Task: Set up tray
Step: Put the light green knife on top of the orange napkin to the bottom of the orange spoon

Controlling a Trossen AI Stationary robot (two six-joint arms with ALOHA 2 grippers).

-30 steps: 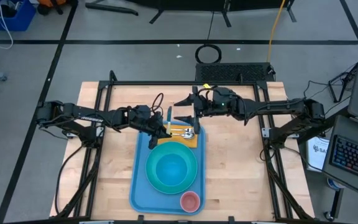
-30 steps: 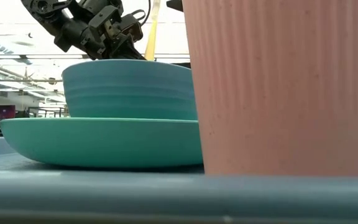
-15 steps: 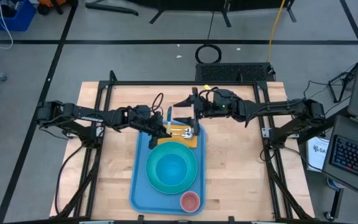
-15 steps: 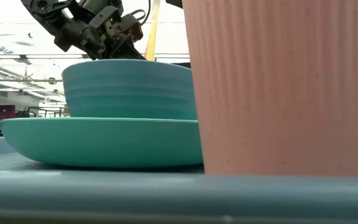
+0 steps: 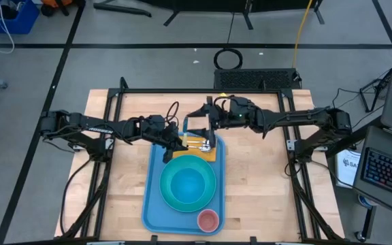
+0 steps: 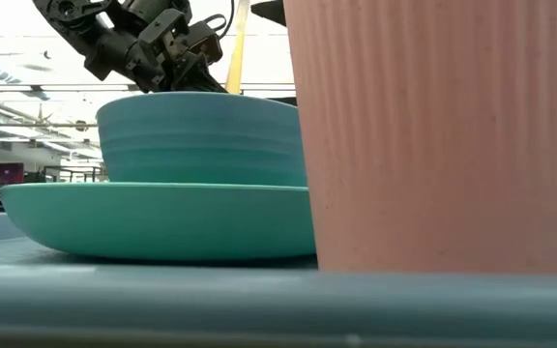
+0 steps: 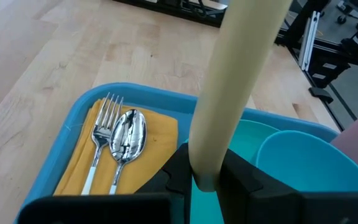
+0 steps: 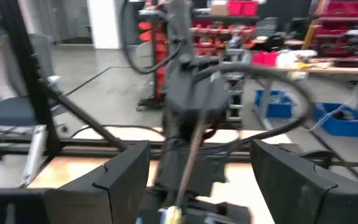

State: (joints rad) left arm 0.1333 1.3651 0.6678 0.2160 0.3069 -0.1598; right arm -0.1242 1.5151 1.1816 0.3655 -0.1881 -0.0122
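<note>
Left gripper [image 7: 205, 177] clamped on a cream utensil handle [image 7: 235, 81] above the tray [image 5: 152, 204] at table centre — hand it over to the right gripper; right gripper [image 5: 197, 126] wide, empty.

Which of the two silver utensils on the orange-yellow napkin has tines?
The silver fork with the white handle; beside it, the silver spoon ends in a smooth rounded bowl.

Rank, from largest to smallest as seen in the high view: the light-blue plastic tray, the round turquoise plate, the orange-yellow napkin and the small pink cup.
1. Light-blue rectangular plastic tray
2. Round turquoise plate
3. Orange-yellow napkin, partly covered by cutlery
4. Small pink cup
</note>
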